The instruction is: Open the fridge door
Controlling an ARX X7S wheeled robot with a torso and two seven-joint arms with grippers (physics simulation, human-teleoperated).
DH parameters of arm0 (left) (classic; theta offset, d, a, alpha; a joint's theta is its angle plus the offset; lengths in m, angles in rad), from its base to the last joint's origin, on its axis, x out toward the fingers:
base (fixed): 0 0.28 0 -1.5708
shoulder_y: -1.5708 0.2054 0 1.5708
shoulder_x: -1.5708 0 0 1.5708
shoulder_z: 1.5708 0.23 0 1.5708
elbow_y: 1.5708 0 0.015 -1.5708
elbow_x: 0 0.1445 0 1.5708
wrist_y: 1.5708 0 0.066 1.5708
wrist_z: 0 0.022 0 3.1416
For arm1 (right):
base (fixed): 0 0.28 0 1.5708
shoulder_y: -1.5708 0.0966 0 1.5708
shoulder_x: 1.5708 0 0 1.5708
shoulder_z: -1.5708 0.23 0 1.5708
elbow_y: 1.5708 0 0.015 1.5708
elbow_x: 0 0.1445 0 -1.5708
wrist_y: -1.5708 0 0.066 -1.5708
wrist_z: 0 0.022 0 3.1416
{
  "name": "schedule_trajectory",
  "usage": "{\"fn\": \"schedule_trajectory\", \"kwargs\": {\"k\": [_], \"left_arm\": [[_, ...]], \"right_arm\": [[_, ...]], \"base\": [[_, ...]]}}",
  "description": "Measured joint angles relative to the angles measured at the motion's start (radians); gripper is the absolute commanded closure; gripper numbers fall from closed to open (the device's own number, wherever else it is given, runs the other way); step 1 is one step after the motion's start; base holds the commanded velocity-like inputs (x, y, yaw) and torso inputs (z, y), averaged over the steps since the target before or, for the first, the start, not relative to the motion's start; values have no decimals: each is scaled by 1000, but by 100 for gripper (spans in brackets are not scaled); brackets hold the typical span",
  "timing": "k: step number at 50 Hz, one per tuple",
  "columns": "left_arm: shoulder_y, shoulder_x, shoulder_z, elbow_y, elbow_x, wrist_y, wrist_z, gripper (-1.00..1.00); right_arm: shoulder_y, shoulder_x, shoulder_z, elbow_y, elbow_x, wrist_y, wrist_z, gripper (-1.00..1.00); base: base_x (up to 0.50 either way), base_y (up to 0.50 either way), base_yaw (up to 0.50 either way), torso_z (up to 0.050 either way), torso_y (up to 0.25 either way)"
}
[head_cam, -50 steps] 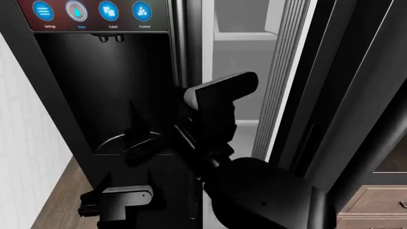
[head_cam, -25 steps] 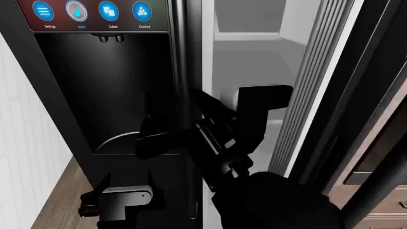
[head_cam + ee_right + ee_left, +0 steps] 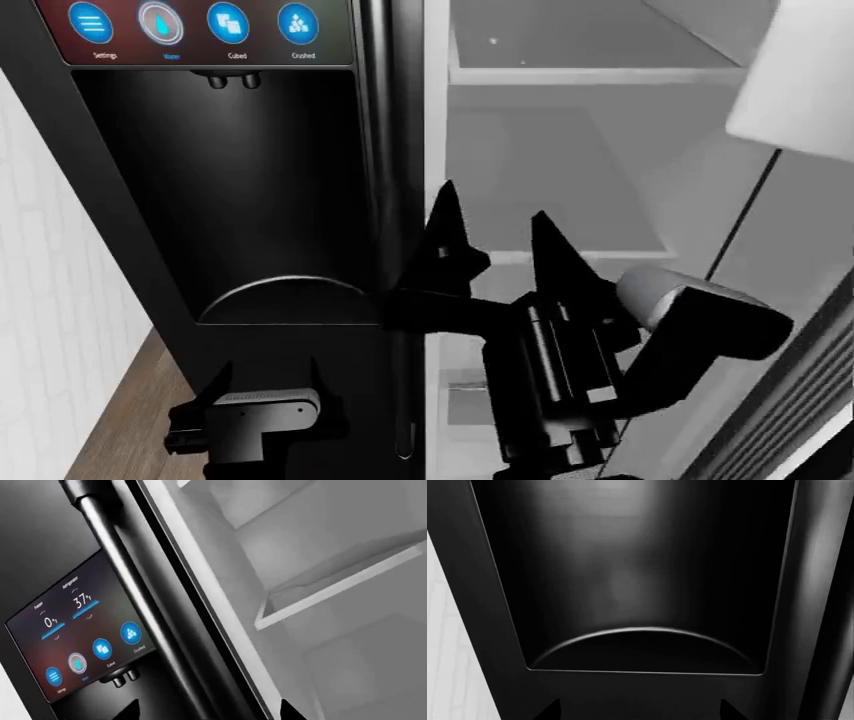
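The fridge door [image 3: 798, 90] stands swung far out to the right. Only its white inner lining and the ribbed seal [image 3: 801, 410] show, and its bar handle is hidden. My right gripper [image 3: 494, 225] hangs in the opening in front of the white interior, open, both fingers pointing up with nothing between them. The right wrist view looks past that open right gripper [image 3: 208, 711] at the other door's edge and the shelves. Low at the left, my left gripper [image 3: 247, 420] faces the dispenser recess [image 3: 640, 605]; the left gripper [image 3: 639, 712] is open and holds nothing.
The narrower black door [image 3: 200, 200] with its blue-icon panel [image 3: 200, 25] and vertical bar handle [image 3: 387, 150] is shut on the left. White shelves [image 3: 587, 72] cross the fridge interior. A white wall [image 3: 54, 300] and wood floor [image 3: 127, 400] lie at the far left.
The fridge door has swung much further out to the right, baring the shelves. My right arm has moved right and lower, its fingers now pointing up. The left arm has stayed put.
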Motion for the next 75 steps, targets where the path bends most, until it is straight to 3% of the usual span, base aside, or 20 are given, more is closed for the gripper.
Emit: {"fn": "schedule_trajectory", "kwargs": {"k": [10,18,27,46,64,75], "left_arm": [[1,-2,2,1,-2,1,-2,-100],[0,-3,5,2,-1,0,-4,-100],[0,-5,8,4,1,-1,-8,-100],[-2,-6,14,4,3,-5,-16,-100],[-6,-8,18,3,1,-7,-20,-100],[-6,-9,21,3,1,-8,-23,-100]], "right_arm": [[-74,63,8,-83,-63,-77,75,-100],[-133,186,7,-110,-89,-238,162,-100],[-171,239,48,-49,-138,-405,194,-100],[-277,425,279,31,-50,-534,228,-100],[-449,483,515,71,11,-664,250,-100],[-471,521,570,91,51,-667,256,-100]], "base": [[0,0,0,0,0],[0,0,0,0,0],[0,0,0,0,0],[0,0,0,0,0],[0,0,0,0,0],[0,0,0,0,0]]}}
